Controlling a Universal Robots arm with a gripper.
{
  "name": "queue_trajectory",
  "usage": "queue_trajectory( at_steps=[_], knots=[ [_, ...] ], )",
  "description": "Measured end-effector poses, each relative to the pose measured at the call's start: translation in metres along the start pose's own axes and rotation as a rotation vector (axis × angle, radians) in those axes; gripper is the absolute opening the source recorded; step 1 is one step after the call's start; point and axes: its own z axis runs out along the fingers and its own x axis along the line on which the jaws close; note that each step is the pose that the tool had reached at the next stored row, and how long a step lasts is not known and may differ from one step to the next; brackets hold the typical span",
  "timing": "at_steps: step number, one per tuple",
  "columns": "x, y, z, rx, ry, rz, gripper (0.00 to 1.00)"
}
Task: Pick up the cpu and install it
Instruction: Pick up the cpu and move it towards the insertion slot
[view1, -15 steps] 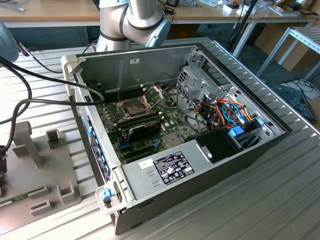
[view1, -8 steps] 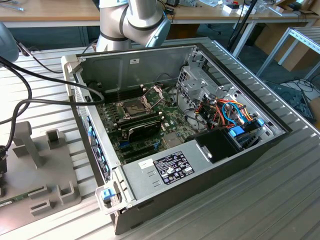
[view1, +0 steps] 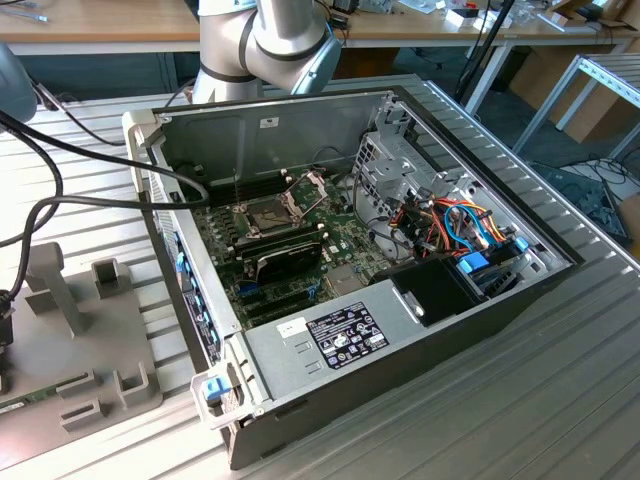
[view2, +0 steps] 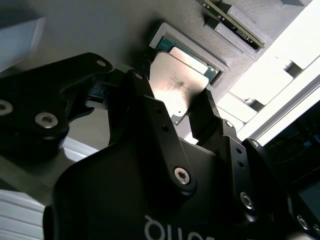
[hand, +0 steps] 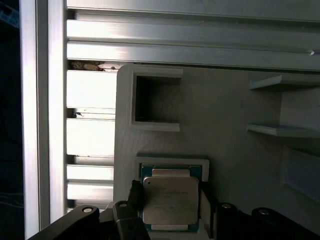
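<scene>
The cpu (hand: 170, 199), a small square chip with a dull silver top and a teal edge, lies in a square recess of a grey holder block (hand: 230, 130). In both wrist views my gripper (hand: 170, 207) straddles it, black fingers (view2: 141, 85) set against two opposite edges, shut on the chip. In the second wrist view the cpu (view2: 176, 82) still sits level in the recess between the gripper's (view2: 172, 92) tips. The green motherboard (view1: 335, 240) sits in the computer case, its socket (view1: 270, 215) uncovered and the metal frame (view1: 308, 185) hinged up.
The grey holder block (view1: 90, 340) with raised posts lies at the exterior view's left, beside the case wall (view1: 180, 260). Black cables (view1: 90, 175) run across the ribbed table (view1: 560, 400). A black module (view1: 288, 262) and a power supply (view1: 330, 335) sit inside the case.
</scene>
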Motion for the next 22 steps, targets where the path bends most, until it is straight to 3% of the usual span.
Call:
queue_trajectory(
  at_steps=[7, 15, 22],
  knots=[
    [-0.0001, -0.0005, -0.0107, 0.0002, 0.0001, 0.000, 0.55],
    [-0.0004, -0.0015, -0.0277, 0.0002, 0.0000, 0.000, 0.55],
    [-0.0008, -0.0031, -0.0559, 0.0003, 0.0002, 0.000, 0.55]
  ],
)
